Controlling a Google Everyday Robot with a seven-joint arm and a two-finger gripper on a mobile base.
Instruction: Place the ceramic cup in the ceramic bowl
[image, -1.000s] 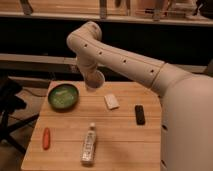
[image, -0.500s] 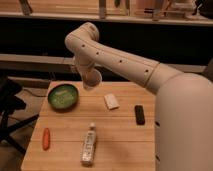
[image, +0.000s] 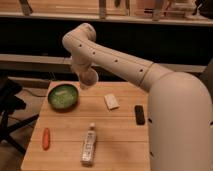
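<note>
Now fingers (image: 86, 80) w/ ceramic cup (image: 89, 78) beside ceramic bowl (image: 63, 96).

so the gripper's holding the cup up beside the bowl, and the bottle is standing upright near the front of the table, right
Not quite. The camera view shows the bottle lying on its side near the front of the table, not standing upright. The rest holds: the gripper has the cup up in the air beside the bowl.

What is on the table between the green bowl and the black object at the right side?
In the camera view, a small white rectangular block lies between the round green ceramic bowl and the flat black object. The claw hangs above, right of the bowl.
</note>
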